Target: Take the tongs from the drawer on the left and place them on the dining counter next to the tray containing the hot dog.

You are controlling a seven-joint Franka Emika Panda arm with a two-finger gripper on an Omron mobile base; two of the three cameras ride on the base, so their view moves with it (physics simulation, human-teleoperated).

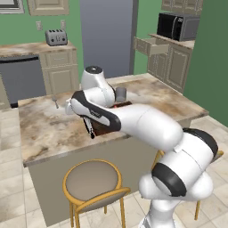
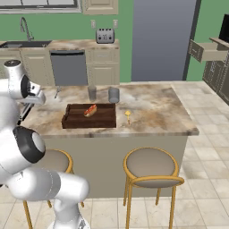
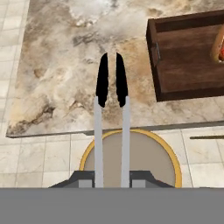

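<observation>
Item: tongs (image 3: 111, 109), slim, dark with pale markings; carried in the gripper (image 3: 112, 183), whose fingers (image 3: 87, 180) are nearly closed and pinch them; the tongs are held above the marble edge of the dining counter (image 3: 61, 74), just beside the tray (image 3: 183, 65) on its short-end side, apart from it.

Landmark: tray, dark brown, low-sided, resting on the dining counter; the hot dog (image 2: 91, 110) lies inside it; two grey cups (image 2: 113, 95) stand just behind it; a small yellow object (image 2: 128, 114) lies beside its far end.

Drawer (image 2: 205, 51): seen open, well apart from the tray, across the room.

Hazards, as judged: the tongs are held near the counter edge, close to a round stool (image 3: 131, 157); if released here, the tongs are likely to tip off and fall; a sideways swing toward the tray may knock its wall and shift the hot dog; the thin tongs may slip or twist in so narrow a pinch; a descent without advancing is likely to strike the counter edge.
</observation>
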